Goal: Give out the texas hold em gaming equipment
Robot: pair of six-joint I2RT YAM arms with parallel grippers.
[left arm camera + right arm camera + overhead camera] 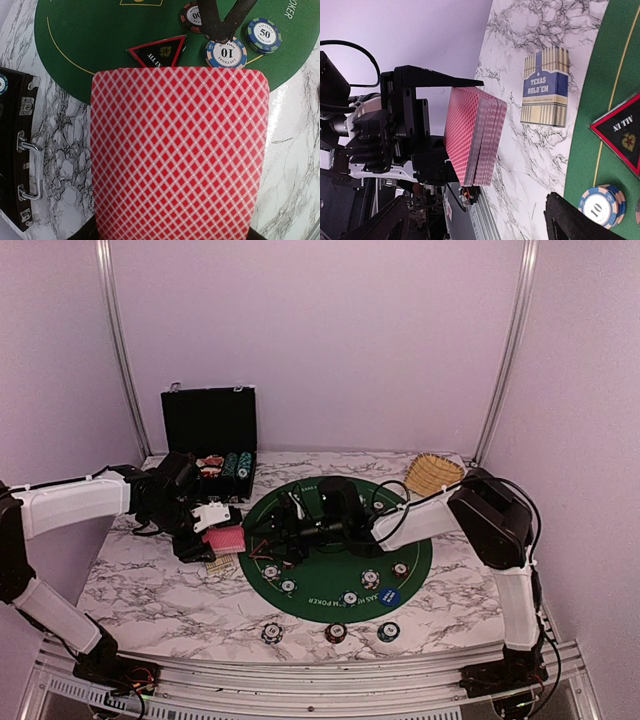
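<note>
Holding red-backed playing cards (475,137), left gripper (213,523) (clamped); right gripper (272,538) spread.

triangle marker (159,52) half hidden behind card deck (177,155), chip case (15,150) cropped left

White shells over the long links of left arm (75,502) and right arm (425,520), with matte black housings at every joint. Boxy black motor block (492,522) on the right arm. Black bases (105,665) trailing thin red wires (140,677). On the left gripper (472,136): flat black fingers (435,82) with sharp edges, round screw holes in the mounting plate, white wrist body behind, thick black cable (351,47) arching over it.
</note>
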